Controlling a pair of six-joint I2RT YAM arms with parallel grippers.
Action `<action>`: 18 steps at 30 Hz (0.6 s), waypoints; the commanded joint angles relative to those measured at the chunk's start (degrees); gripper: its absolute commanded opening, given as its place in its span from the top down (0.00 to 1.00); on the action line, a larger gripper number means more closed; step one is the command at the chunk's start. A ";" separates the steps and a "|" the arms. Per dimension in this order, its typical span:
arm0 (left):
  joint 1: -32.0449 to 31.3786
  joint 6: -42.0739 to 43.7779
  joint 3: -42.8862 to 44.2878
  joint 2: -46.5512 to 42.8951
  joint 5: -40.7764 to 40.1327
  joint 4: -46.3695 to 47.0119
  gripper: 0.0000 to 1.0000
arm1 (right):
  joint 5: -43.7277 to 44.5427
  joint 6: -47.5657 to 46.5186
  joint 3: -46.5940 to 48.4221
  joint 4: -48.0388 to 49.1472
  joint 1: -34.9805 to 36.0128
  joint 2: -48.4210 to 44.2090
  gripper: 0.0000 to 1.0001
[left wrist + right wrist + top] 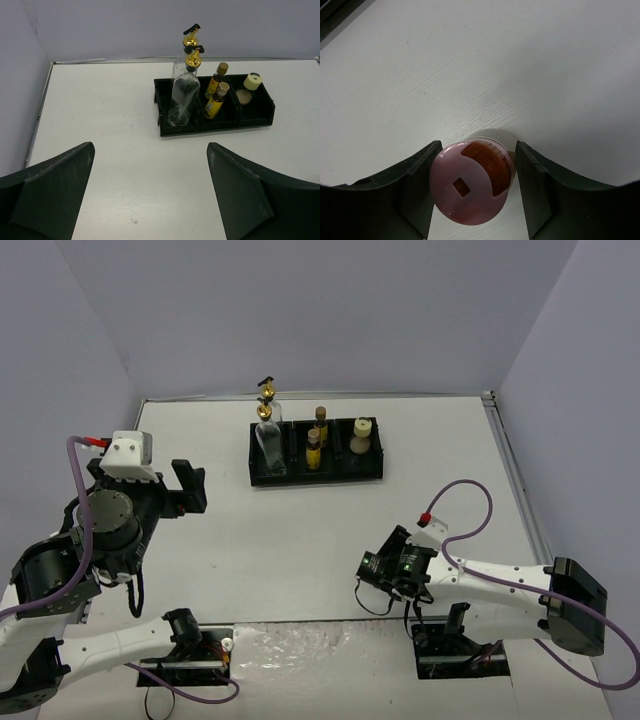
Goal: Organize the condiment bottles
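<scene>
A squat pink jar point(469, 194) with reddish contents stands on the white table, and my right gripper point(476, 186) is shut on it, one finger on each side. Seen from above, that gripper point(372, 568) sits near the table's front right and covers the jar. Two tall clear glass bottles point(183, 96) with gold pourers, two small amber bottles point(215, 99) and a beige jar point(251, 81) stand in the black tray point(220, 126). My left gripper point(150, 195) hangs open over bare table well short of the tray, holding nothing.
The black three-compartment tray point(316, 478) sits at the far middle of the table. Grey walls enclose the table at the back and on both sides. A purple cable point(470, 525) loops above the right arm.
</scene>
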 commanded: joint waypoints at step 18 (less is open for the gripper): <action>-0.12 -1.02 1.71 1.94 -1.80 0.38 0.08 | 12.82 -33.03 27.71 8.36 -8.62 10.69 1.00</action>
